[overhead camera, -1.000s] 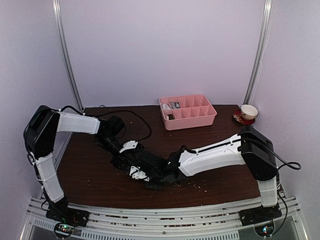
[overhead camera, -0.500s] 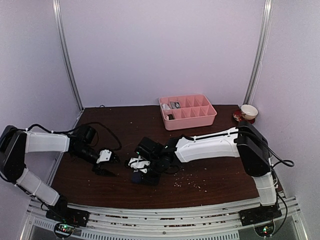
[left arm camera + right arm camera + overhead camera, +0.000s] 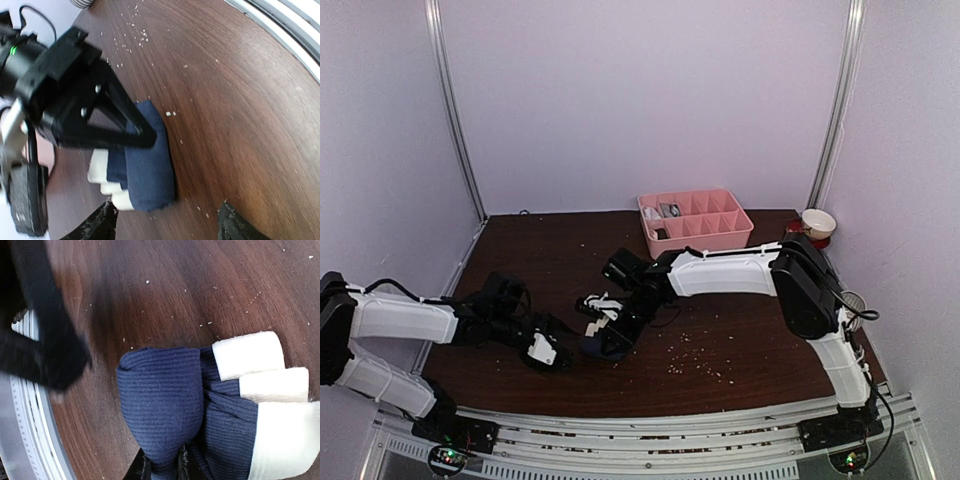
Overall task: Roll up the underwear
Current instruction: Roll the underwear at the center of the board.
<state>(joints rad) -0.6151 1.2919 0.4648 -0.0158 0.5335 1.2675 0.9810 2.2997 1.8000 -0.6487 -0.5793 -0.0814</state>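
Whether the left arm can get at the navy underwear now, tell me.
Probably yes: the left gripper stands open facing the navy underwear, nothing between them, though the right gripper pinches it.

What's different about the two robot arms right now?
The left arm lies low at the near left of the table; the right arm reaches across the middle. The left arm's jaws stand open and empty, short of the navy underwear; the right arm's jaws pinch that roll's end. Both arms are white with black jaws, aimed at the same roll.
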